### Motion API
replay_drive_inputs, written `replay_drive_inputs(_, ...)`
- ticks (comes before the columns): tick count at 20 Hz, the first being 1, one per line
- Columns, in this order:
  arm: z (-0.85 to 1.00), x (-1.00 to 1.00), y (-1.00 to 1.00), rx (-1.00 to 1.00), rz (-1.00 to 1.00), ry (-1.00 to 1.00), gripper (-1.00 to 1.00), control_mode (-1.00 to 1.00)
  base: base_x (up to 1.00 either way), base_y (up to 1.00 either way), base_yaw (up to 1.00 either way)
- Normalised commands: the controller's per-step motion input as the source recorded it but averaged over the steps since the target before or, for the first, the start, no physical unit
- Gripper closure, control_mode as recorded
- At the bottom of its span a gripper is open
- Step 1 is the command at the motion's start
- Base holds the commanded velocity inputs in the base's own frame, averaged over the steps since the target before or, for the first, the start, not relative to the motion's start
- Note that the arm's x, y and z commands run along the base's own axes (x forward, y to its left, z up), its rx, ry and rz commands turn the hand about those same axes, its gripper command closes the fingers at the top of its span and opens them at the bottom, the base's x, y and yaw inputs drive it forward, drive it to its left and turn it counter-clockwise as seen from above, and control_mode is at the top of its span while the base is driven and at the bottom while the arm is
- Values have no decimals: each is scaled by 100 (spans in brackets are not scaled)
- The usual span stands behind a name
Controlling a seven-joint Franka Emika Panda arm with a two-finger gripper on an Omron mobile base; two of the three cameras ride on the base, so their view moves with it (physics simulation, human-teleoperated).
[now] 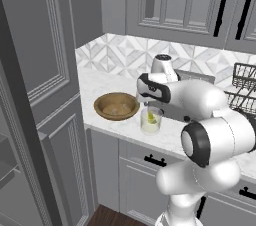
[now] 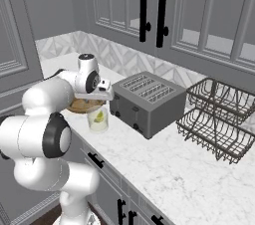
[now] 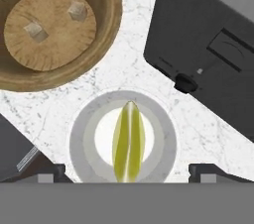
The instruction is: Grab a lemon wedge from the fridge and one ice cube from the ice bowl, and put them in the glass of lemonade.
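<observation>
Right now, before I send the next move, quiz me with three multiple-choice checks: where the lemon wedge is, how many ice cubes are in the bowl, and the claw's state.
1. Where is the lemon wedge?
A. in the glass of lemonade
B. in the ice bowl
C. on the counter

2. How many ice cubes are in the ice bowl?
A. none
B. two
C. five

3. How is the claw?
A. shut on the wedge
B. shut on an ice cube
C. open, holding nothing

Answers: 1 A, the wedge sits inside the glass rim. 2 B, one ice cube and a second ice cube lie on the wooden bottom. 3 C, its fingertips stand wide either side of the glass.
</observation>
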Motion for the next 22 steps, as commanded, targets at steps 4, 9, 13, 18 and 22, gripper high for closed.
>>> replay_drive_inputs(4,19,0,19,0,2,-6,-100,-100,0,0,0)
replay_drive_inputs(9,11,-1,42,0,7,-2,-100,-100,0,0,0)
replay_drive_inputs(13,2,0,47,0,14,12,-100,-100,0,0,0)
replay_drive_inputs(18,-2,5,56,-2,8,20,-100,-100,0,0,0)
replay_drive_inputs(22,-30,43,57,-1,4,10,-100,-100,0,0,0)
